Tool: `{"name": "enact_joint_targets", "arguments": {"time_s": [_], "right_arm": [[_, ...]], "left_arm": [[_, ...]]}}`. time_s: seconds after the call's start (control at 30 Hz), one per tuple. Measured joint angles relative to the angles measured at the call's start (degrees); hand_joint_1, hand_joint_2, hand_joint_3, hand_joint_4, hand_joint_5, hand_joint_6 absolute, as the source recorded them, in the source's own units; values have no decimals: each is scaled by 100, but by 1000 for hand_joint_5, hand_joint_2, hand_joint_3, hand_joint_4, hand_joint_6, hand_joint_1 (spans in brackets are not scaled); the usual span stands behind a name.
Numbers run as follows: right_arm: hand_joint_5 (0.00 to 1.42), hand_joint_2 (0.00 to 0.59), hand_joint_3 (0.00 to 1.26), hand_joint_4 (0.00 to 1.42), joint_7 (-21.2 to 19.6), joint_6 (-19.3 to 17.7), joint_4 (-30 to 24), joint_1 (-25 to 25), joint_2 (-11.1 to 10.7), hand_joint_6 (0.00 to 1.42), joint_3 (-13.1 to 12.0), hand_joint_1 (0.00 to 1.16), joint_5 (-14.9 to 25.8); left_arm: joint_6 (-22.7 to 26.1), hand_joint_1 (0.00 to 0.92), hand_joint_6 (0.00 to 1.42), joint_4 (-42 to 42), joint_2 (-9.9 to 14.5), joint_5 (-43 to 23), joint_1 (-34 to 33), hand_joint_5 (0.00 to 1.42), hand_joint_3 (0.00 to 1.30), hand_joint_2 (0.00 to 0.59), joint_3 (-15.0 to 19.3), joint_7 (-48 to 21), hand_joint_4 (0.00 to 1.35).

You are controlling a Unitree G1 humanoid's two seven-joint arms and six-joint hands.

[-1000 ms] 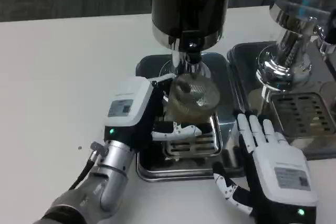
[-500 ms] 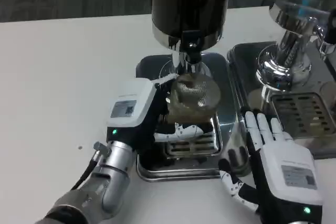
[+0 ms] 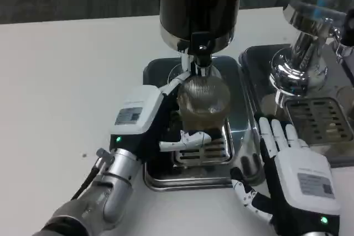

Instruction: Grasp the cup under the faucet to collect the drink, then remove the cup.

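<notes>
left hand [image 3: 145, 119] releases ribbed cup [image 3: 202, 102] under faucet [image 3: 200, 66].

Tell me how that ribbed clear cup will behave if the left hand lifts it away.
The cup looks like thin ribbed plastic, so probably squeezable. It holds brownish liquid, so tilting likely spills. The left hand is letting go of its side; the ribs should limit slipping.
</notes>
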Motion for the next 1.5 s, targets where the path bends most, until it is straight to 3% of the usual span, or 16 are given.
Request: {"name": "enact_joint_targets", "arguments": {"time_s": [0.23, 0.57, 0.8, 0.87, 0.97, 1.2, 1.5], "right_arm": [[0, 387, 0, 0, 0, -28, 35, -4, -11, 100, -8, 448, 50], [0, 367, 0, 0, -9, -150, 82, -79, -11, 97, -35, 429, 130], [0, 366, 0, 0, -16, -214, 107, -105, -17, 97, -67, 425, 227], [0, 353, 0, 0, -16, -237, 108, -110, -21, 97, -84, 417, 256], [0, 352, 0, 0, -18, -293, 108, -114, -25, 101, -121, 415, 346], [0, 352, 0, 0, -38, -377, 108, -131, -32, 109, -230, 411, 484], [0, 352, 0, 0, -68, -459, 155, -177, -18, 112, -271, 409, 653]], "left_arm": [[-572, 0, 250, -184, 219, -316, 229, 309, 65, 8, 284, -115, 34], [-1111, 0, 215, -559, 442, -657, 465, 293, 30, 0, 677, -205, 7], [-1608, 0, 173, -1258, 675, -957, 836, 250, 19, 6, 1164, -303, 0], [-1741, 0, 234, -1487, 779, -1127, 947, 256, 18, 5, 1355, -453, 4], [-2068, 0, 293, -1849, 908, -1578, 1180, 298, 33, 5, 1616, -887, 41], [-2498, 0, 266, -2949, 1126, -2720, 1527, 283, 7, 28, 2174, -2250, 2], [-2642, 0, 179, -3590, 1159, -3742, 1604, 226, 34, 56, 2273, -3999, 0]]}}
